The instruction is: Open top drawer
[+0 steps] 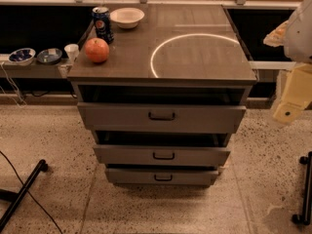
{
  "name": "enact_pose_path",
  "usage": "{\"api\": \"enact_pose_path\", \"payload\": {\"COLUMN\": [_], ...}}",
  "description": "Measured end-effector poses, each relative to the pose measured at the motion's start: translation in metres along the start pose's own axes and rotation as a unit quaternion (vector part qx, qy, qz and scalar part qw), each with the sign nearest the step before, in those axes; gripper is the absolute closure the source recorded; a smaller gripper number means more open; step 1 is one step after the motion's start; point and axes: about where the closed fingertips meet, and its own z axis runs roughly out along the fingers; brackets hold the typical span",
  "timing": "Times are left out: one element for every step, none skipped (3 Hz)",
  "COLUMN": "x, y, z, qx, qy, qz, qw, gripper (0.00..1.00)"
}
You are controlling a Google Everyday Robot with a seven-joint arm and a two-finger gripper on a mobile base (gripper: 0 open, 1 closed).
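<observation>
spotted the pale yellow gripper (pixel 291 97) at the right edge, well apart from the grey cabinet (pixel 249 88); could not tell its grip. found the wide grey top drawer (pixel 112 117), black-handled, pulled partly out beneath the brown countertop (pixel 195 57).

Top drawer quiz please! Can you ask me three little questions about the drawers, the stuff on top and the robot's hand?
1. True or false: the top drawer is pulled out a little.
2. What sits just in front of the blue can? A banana, B red apple, C spoon.
3. Fill in: the hand hangs at the picture's ___ edge, away from the drawer's black handle.
Key: 1 true; 2 B; 3 right.
</observation>
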Motion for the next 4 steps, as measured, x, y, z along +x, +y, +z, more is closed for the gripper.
{"api": "enact_pose_path", "payload": {"x": [0.000, -0.002, -0.004, -0.011], "y": [0.000, -0.004, 0.006, -0.002], "z": [0.000, 0.036, 0.101, 0.119], "qx": [0.000, -0.006, -0.024, -0.001], "qy": [0.000, 0.001, -0.015, -0.027], "qz": [0.000, -0.007, -0.021, -0.021], "qw": [1.0000, 1.0000, 0.9994, 0.9994], "gripper": [0.00, 0.00, 0.00, 0.00]}}
